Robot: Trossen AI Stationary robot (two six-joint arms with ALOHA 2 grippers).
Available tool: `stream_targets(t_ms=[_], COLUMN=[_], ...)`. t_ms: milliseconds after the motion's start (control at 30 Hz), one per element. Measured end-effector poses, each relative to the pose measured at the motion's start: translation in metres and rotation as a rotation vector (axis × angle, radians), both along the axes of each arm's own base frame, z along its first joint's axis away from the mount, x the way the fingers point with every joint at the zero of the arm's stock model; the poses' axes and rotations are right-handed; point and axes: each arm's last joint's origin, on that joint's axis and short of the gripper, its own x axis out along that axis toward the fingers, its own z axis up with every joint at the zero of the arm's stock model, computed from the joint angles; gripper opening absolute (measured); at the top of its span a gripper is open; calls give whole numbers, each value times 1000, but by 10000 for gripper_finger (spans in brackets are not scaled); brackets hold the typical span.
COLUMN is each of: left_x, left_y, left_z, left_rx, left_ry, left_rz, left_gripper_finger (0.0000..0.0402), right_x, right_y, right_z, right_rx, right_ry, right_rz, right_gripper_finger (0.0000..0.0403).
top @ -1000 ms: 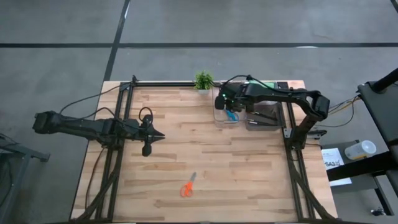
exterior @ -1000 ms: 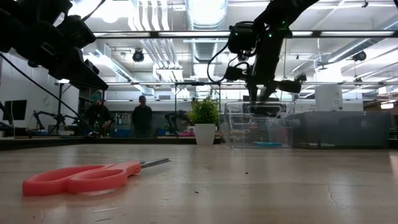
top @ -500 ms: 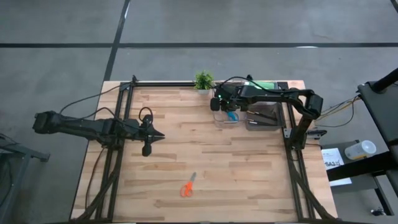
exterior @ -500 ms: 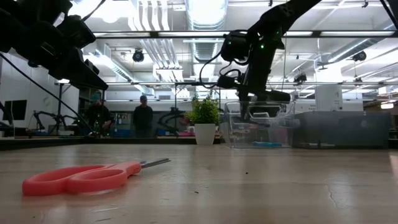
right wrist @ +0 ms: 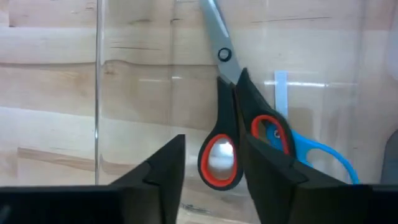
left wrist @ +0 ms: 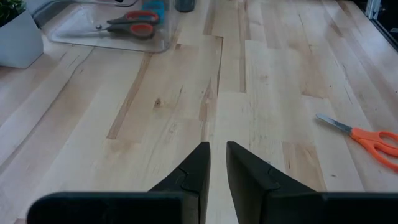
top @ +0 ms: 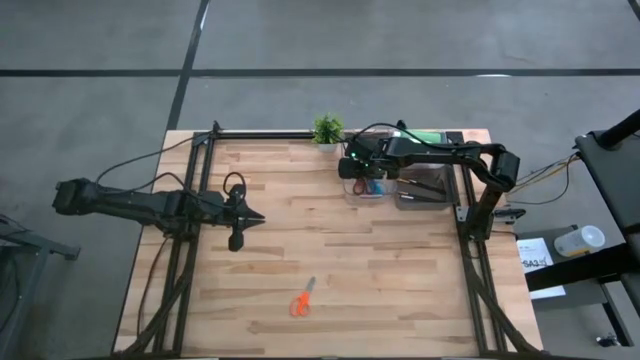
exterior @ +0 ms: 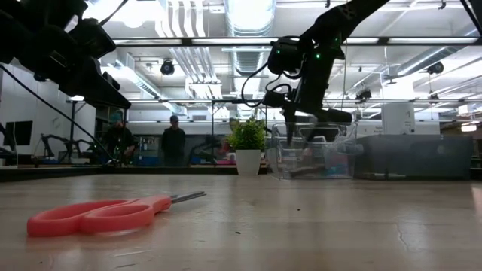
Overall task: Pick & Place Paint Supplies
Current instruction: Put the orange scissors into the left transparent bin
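Observation:
Black scissors with red-lined handles (right wrist: 219, 152) lie flat on the floor of a clear container (top: 350, 196) at the table's far right, across a blue pair (right wrist: 318, 149). My right gripper (right wrist: 211, 124) stands open just above their handles, pointing steeply down into the container. My left gripper (left wrist: 217, 146) hovers over the table's left half, a narrow gap between its fingers and nothing in it. Paint supplies other than scissors are out of view.
Orange scissors (top: 301, 299) lie on the bare wood near the table's front middle. A small potted plant (top: 327, 128) stands at the far edge beside the container. A darker tray (top: 422, 186) sits right of the container. People stand in the room behind.
My right gripper has gone down into the clear container and a little toward the table's left, then opened. The black-red scissors have come free and now lie on the container's floor over the blue pair.

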Motion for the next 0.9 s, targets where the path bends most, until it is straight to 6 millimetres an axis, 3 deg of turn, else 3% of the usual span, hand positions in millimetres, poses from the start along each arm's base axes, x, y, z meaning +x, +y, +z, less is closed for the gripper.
stream_targets(t_ms=[267, 533, 733, 900], left_x=[0, 0, 0, 0], left_y=[0, 0, 0, 0], left_z=[0, 0, 0, 0], left_rx=[0, 0, 0, 0], left_ry=[0, 0, 0, 0], left_rz=[0, 0, 0, 1], left_gripper_finger=[62, 62, 62, 62], right_x=[0, -1, -7, -11], right_y=[0, 1, 7, 30], right_z=[0, 4, 28, 57], right_rx=[6, 8, -80, -182], right_ry=[-6, -11, -31, -76], right_rz=[-17, 40, 214, 403], right_gripper_finger=[204, 208, 208, 209])
